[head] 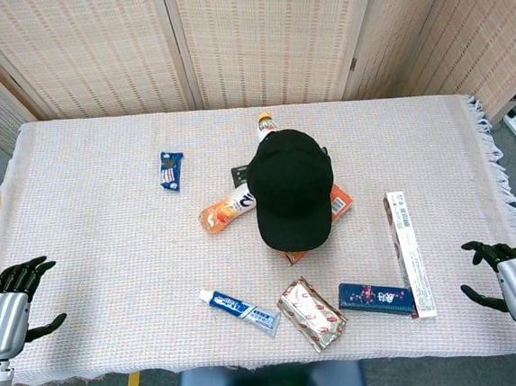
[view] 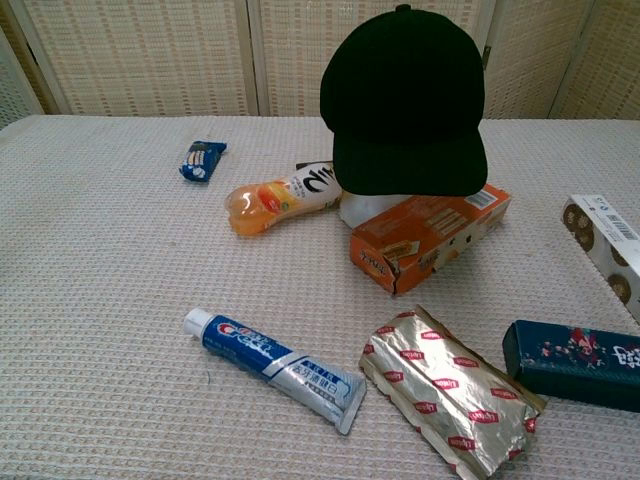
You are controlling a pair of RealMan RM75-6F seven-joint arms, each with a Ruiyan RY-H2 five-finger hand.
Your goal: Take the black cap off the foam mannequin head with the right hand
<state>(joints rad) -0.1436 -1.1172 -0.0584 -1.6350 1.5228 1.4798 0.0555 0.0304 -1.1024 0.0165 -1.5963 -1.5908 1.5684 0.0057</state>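
The black cap [head: 290, 188] [view: 405, 100] sits on the foam mannequin head [view: 362, 209] near the middle of the table, brim toward me. Only a small white patch of the head shows under the brim in the chest view; the head view hides it entirely. My right hand [head: 510, 281] hovers open at the table's front right corner, well away from the cap. At the front left edge my left hand [head: 13, 305] is open too. Neither hand shows in the chest view.
An orange box [view: 430, 235] and an orange bottle [view: 280, 197] lie against the head's base. In front lie a toothpaste tube [view: 277, 368], a silver packet [view: 447, 397] and a dark blue box [view: 575, 364]. A long white box [head: 409, 252] lies at the right, a small blue packet [head: 171, 170] far left.
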